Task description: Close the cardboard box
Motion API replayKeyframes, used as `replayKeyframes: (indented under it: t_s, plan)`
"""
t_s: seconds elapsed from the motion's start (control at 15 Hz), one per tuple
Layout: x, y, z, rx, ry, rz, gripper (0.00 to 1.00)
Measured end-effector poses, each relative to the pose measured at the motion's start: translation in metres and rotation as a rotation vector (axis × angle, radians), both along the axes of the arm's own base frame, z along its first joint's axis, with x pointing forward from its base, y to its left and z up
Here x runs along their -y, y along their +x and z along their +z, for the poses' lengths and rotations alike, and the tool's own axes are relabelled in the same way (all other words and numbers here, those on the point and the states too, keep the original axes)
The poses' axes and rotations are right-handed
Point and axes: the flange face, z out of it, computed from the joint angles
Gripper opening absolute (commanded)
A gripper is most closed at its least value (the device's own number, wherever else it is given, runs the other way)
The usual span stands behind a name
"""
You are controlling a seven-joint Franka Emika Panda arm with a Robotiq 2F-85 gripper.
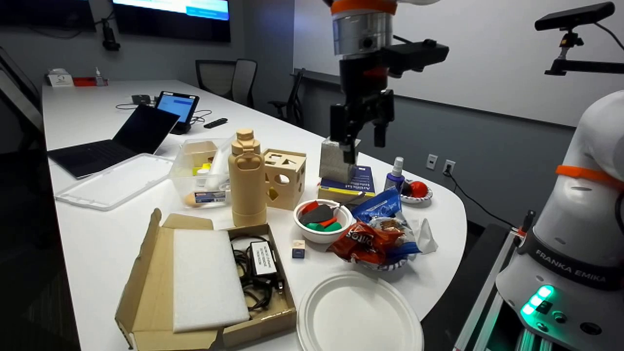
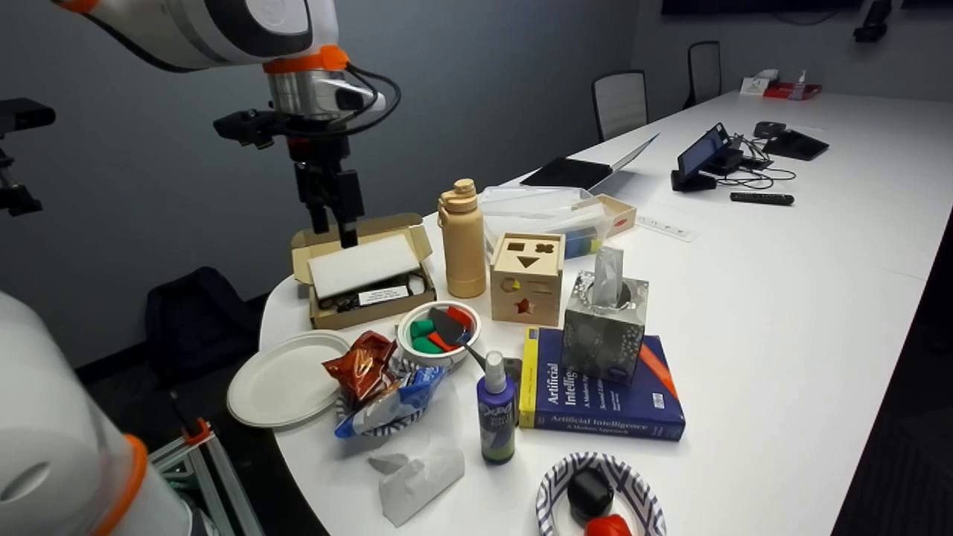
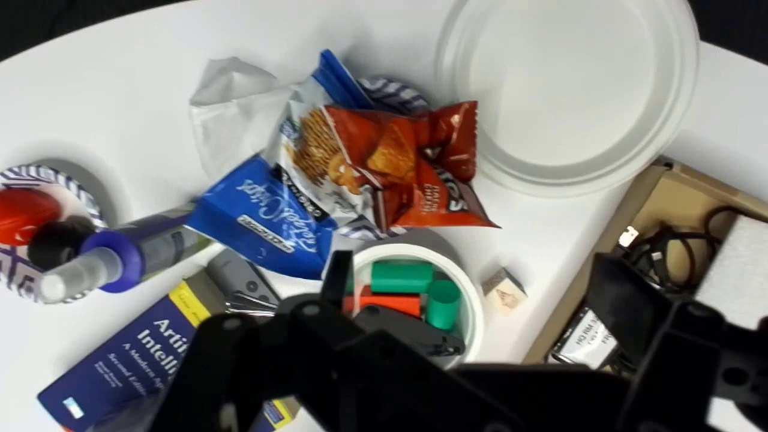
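The cardboard box [image 1: 155, 292] lies open on the table, its lid folded back away from the bowl. It also shows in an exterior view [image 2: 365, 314] and partly at the right of the wrist view [image 3: 577, 287]. A white foam sheet [image 1: 209, 280] lies over the lid and part of the box. Black cables and a labelled power adapter [image 1: 263, 258] are inside. My gripper [image 1: 364, 145] is open and empty, high above the table and apart from the box. In the wrist view its fingers [image 3: 477, 279] spread over the bowl and the box edge, hiding part of the box.
A tan bottle [image 1: 248, 180] and wooden shape cube [image 1: 285, 178] stand behind the box. A white plate [image 1: 360, 312], small block [image 1: 298, 248], bowl [image 1: 321, 236] and snack bags [image 1: 375, 239] lie beside it. A tissue box [image 2: 604, 327] stands on a book [image 2: 595, 402].
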Motion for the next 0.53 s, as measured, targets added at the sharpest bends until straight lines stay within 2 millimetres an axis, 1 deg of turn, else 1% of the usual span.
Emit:
replayKeyframes:
  t_s: [0.13, 0.27, 0.4, 0.53]
  plan:
    - [-0.040, 0.009, -0.016, 0.024, 0.002, -0.008, 1.00]
    - [-0.074, 0.020, -0.025, 0.046, 0.005, -0.018, 1.00]
    - [-0.098, 0.033, -0.027, 0.068, -0.003, -0.025, 1.00]
    - [-0.117, 0.044, -0.031, 0.090, -0.020, -0.030, 1.00]
